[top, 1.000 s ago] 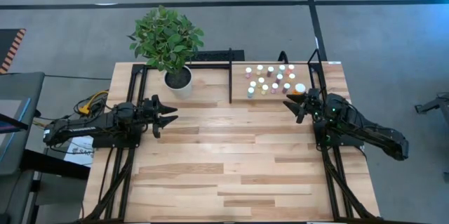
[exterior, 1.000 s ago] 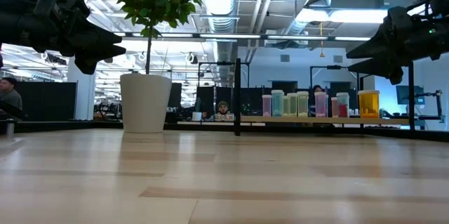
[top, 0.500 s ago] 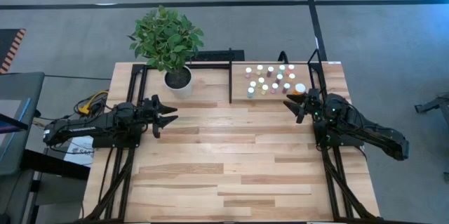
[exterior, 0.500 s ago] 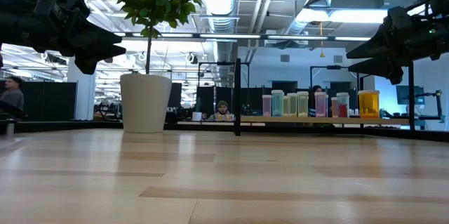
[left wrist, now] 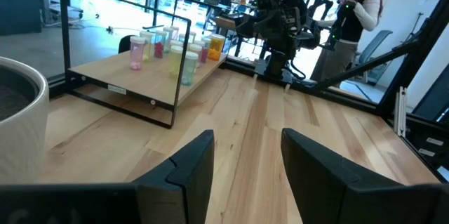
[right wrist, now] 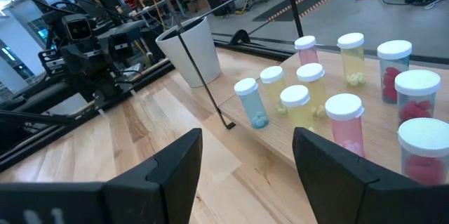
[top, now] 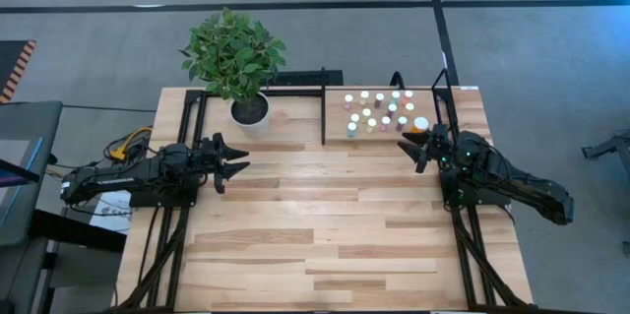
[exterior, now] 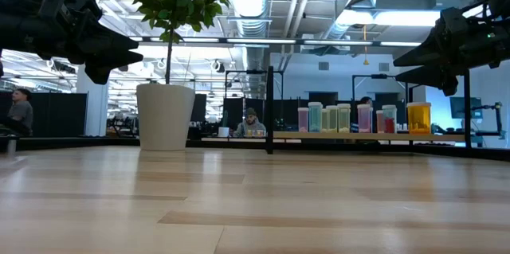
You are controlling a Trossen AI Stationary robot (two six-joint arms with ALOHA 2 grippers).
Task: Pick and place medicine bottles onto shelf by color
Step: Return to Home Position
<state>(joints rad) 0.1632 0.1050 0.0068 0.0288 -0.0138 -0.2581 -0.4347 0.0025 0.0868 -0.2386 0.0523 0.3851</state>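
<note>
Several small white-capped medicine bottles (top: pixel 379 111) stand upright on the shelf (top: pixel 340 127), a light-wood board in a black bar frame at the table's far right. A larger orange bottle (top: pixel 421 125) stands at their right edge. In the right wrist view the bottles (right wrist: pixel 295 104) are pink, yellow and blue. My right gripper (top: pixel 407 149) hovers open just in front of the shelf, near the orange bottle. My left gripper (top: pixel 236 164) hovers open at the table's left side, above bare wood. Neither touches anything.
A potted plant in a white pot (top: pixel 249 110) stands at the far edge, left of the shelf's black upright bar (top: pixel 324 107). The wide plank tabletop (top: pixel 325 225) lies between the arms. A person (left wrist: pixel 354 13) stands beyond the table.
</note>
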